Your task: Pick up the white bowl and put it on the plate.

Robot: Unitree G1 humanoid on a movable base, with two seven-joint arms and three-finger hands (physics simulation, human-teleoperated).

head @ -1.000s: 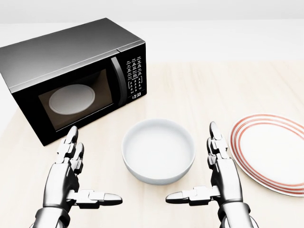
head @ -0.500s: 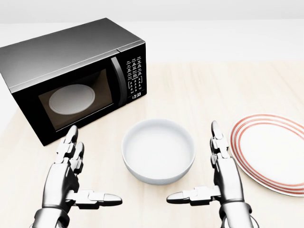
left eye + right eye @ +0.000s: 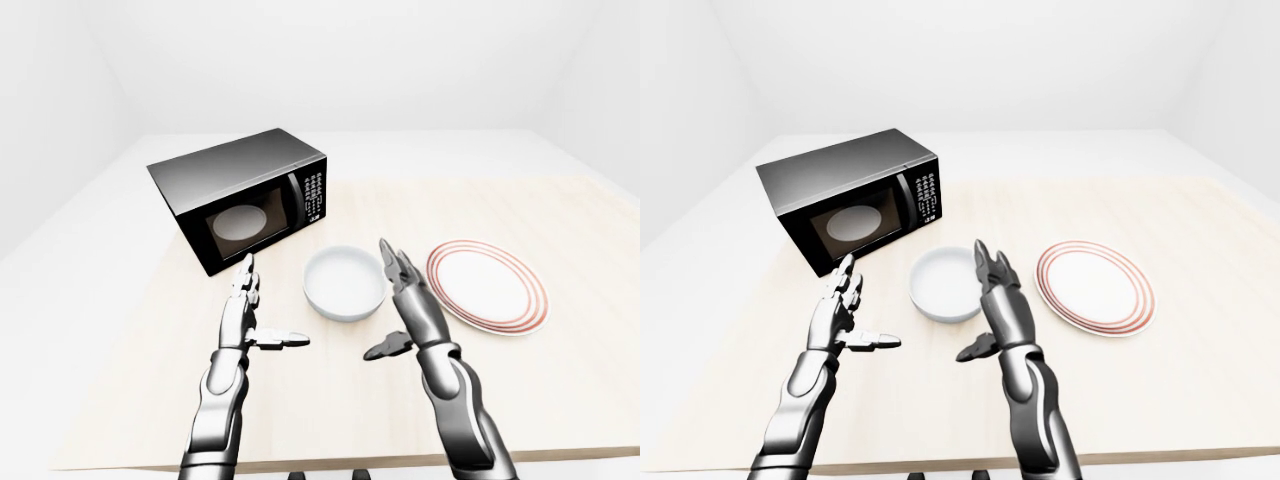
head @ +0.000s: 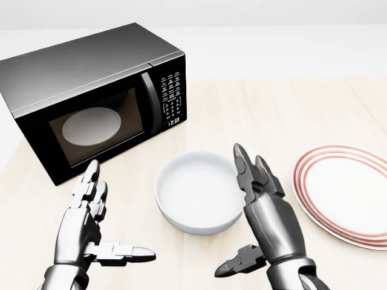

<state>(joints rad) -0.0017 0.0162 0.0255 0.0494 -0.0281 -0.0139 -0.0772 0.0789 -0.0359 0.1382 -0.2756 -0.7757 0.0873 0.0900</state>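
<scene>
A white bowl (image 4: 201, 192) stands upright on the wooden table, in the middle of the head view. A white plate with red rings (image 4: 343, 193) lies to its right, apart from it. My right hand (image 4: 251, 208) is open, fingers spread, its fingertips (image 4: 240, 155) at the bowl's right rim and partly covering it. I cannot tell if they touch it. My left hand (image 4: 100, 214) is open and empty at the lower left, well apart from the bowl.
A black microwave (image 4: 91, 96) stands at the upper left of the table (image 4: 284, 115), its door shut, a white turntable showing through the glass. The table's near edge (image 3: 330, 462) shows in the left-eye view.
My right hand has moved left from between bowl and plate to the bowl's right rim and tilted over it. The left hand, bowl and plate have not moved.
</scene>
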